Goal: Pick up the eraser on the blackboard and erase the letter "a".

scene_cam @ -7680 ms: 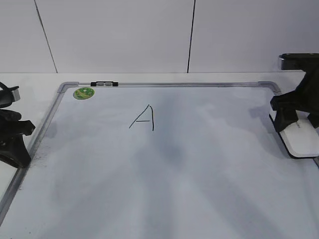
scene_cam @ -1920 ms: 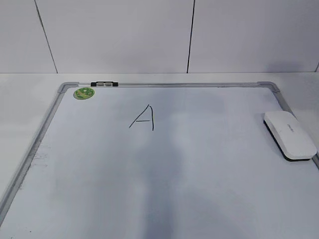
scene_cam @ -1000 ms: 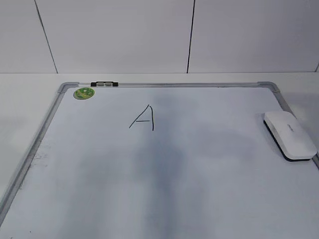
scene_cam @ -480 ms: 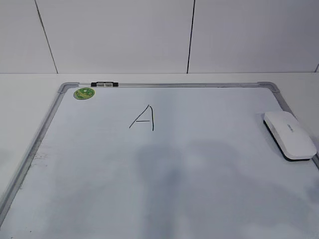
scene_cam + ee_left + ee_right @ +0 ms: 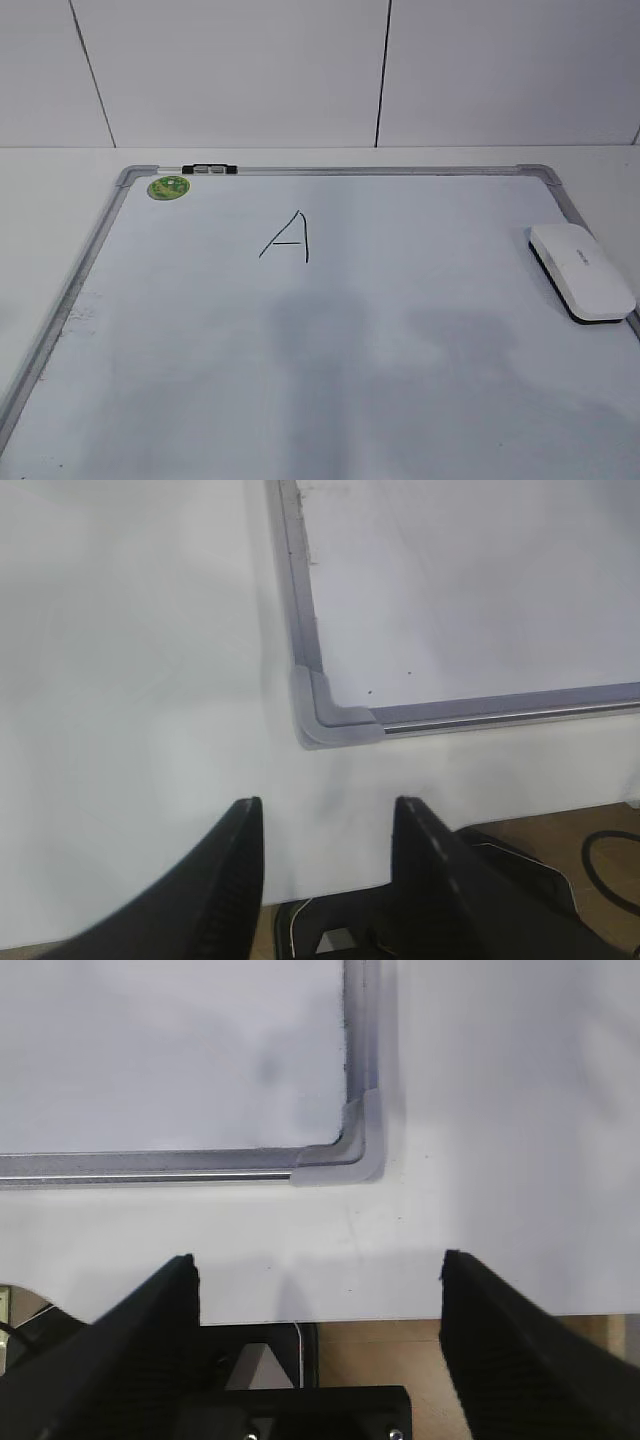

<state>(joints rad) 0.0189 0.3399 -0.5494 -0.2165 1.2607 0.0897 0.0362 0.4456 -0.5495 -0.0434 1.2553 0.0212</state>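
The eraser (image 5: 582,272), a white oblong block with a black underside, lies on the right edge of the blackboard (image 5: 400,350), a white board with a grey frame. No lowercase "a" shows; the only writing is an angular capital "A" (image 5: 289,239) at upper middle. Neither gripper is in the exterior view. My left gripper (image 5: 327,805) is open and empty over the table, just off the board's near left corner (image 5: 335,720). My right gripper (image 5: 317,1258) is wide open and empty, just off the near right corner (image 5: 345,1155).
A round green sticker (image 5: 168,187) sits in the board's far left corner, with a small black-and-silver clip (image 5: 207,169) on the frame beside it. A white wall stands behind the table. The table's front edge and cables show under both grippers.
Both grippers have left the exterior view; the right one was over the eraser earlier. The eraser lies where it was. Lately only the shadows on the board shift.
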